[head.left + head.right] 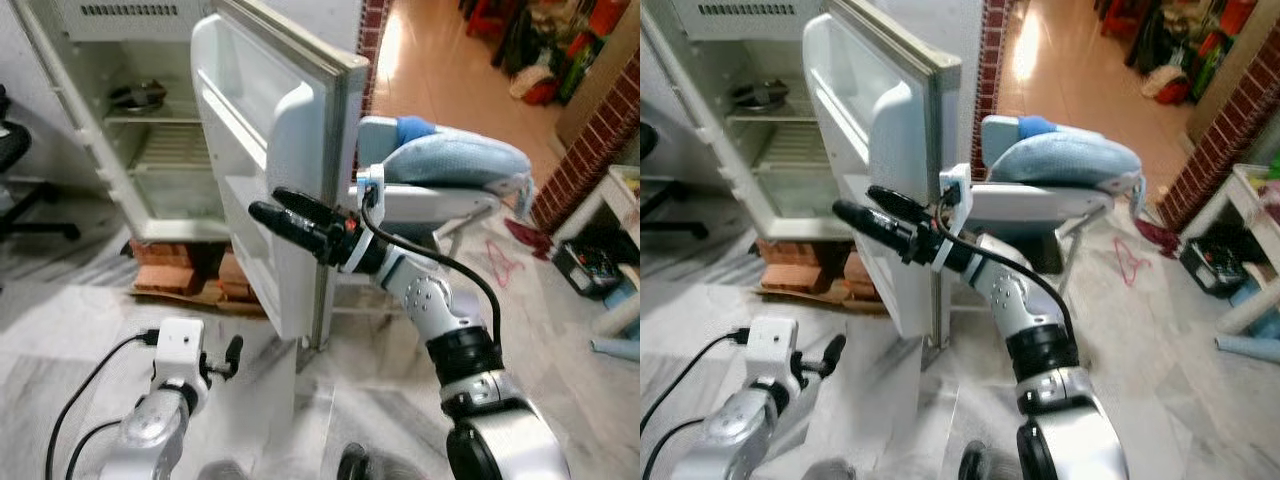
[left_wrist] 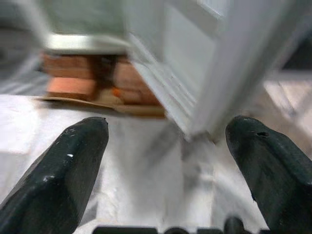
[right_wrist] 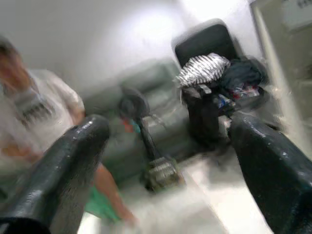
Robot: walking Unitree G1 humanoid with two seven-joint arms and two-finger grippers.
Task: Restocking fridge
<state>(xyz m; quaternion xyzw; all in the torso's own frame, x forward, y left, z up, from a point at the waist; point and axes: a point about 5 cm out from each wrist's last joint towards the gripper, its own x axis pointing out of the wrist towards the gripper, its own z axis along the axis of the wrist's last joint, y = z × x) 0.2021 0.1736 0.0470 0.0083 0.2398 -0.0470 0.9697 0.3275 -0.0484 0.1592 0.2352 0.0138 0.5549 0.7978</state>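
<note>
The fridge (image 1: 120, 120) stands open at eleven o'clock, its door (image 1: 275, 180) swung wide. The right gripper (image 1: 280, 215) — fingers spread, empty — reaches across the door; the left gripper (image 1: 232, 352) hangs low, spread too. Likely still the opening step — next needs something fetched to stock.

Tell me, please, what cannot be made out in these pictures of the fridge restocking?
- Fridge top: cut off by the eye views' upper edge.
- Item on the upper shelf: too small to identify.
- Door shelf contents: partly hidden behind the right hand.
- Person in the right wrist view: blurred.
- Bricks under the fridge: blurred in the left wrist view, beyond the open left hand.
</note>
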